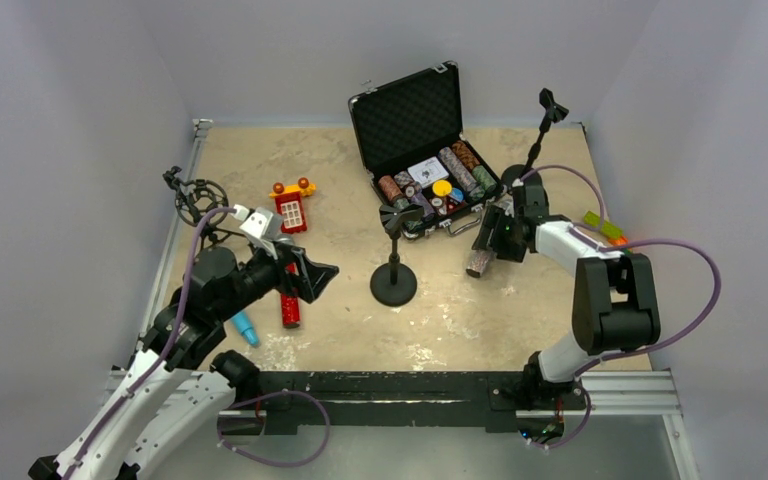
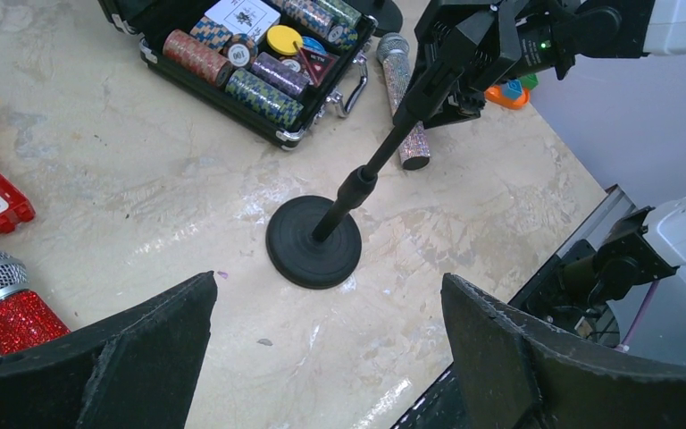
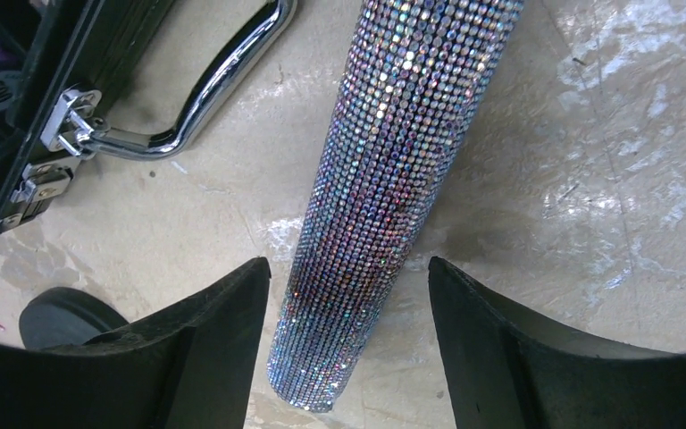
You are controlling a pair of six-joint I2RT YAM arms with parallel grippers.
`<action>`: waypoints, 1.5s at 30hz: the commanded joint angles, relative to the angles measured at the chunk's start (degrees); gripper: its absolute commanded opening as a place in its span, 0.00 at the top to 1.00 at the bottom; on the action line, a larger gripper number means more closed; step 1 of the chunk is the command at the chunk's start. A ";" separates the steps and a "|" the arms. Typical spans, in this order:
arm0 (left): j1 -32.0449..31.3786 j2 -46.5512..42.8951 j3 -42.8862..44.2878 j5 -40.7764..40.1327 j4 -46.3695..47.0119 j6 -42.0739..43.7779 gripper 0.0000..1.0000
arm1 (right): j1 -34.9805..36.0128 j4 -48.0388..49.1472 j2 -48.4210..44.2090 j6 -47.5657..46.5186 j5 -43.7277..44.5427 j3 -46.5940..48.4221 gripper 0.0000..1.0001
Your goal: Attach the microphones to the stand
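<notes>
Right wrist view – right fingers [image 3: 205, 349] straddle the silver glitter microphone [image 3: 402, 161] lying on the table [image 3: 589, 179] beside a case handle [image 3: 232, 80], gaps both sides, not gripping. Left fingers [image 2: 143, 349] are spread wide and empty – red glitter microphone [image 2: 13, 313] just beside them, stand [image 2: 314, 241] upright ahead.

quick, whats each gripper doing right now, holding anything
Left gripper: open, holding nothing.
Right gripper: open, one finger on each side of the silver glitter microphone, not gripping it yet.

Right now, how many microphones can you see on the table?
3. The red glitter microphone lies by the left pincer; the light-blue microphone beside it, partly hidden by the left arm; the silver glitter microphone lies straddled by the right pincer, by the poker-chip case.
</notes>
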 commanded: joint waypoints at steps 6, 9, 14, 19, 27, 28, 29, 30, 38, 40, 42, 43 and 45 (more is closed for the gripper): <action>0.40 -2.29 0.04 -0.59 0.07 -0.95 0.01 | 1.35 -5.69 4.40 -3.41 4.52 9.29 0.37; 0.37 -2.91 -0.09 -0.75 -0.43 -0.94 0.01 | 1.40 -6.53 4.98 -3.84 2.68 10.06 0.37; 0.37 -3.25 1.35 -0.70 -2.01 -0.67 0.01 | 1.42 -7.34 5.39 -4.36 2.73 10.56 0.35; 0.37 -4.10 3.19 -0.34 -4.18 -0.46 0.01 | 1.38 -12.75 8.26 -7.31 1.84 14.41 0.32; 0.37 -7.65 2.29 -0.24 -5.57 -0.60 0.01 | 1.46 -20.12 13.62 -13.59 1.15 21.10 0.42; 0.39 -7.85 2.28 -0.25 -5.78 -0.45 0.01 | 1.46 -20.93 14.15 -14.23 1.18 21.84 0.43; 0.41 -8.05 2.32 -0.20 -6.01 -0.26 0.01 | 1.45 -21.63 14.62 -14.87 1.09 22.39 0.45; 0.38 -8.15 2.36 -0.12 -6.22 -0.07 0.01 | 1.46 -22.34 15.06 -15.48 1.04 22.98 0.47; 0.37 -9.44 2.59 3.27 -6.99 1.44 0.01 | 1.20 -24.81 14.60 -23.10 -0.66 20.92 0.65; 0.37 -9.56 2.69 5.39 -7.27 2.19 0.01 | 0.98 -25.27 13.72 -26.50 0.34 19.54 0.66; 0.39 -9.67 2.71 6.80 -7.47 2.35 0.01 | 0.32 -25.74 12.24 -29.96 -0.16 17.61 0.67; 0.42 -9.75 2.64 7.45 -7.47 2.42 0.01 | 0.10 -25.99 11.62 -32.02 -0.21 16.73 0.66; 0.44 -9.56 2.74 8.48 -7.38 2.44 0.01 | -0.54 -26.26 10.23 -36.79 -0.23 14.91 0.69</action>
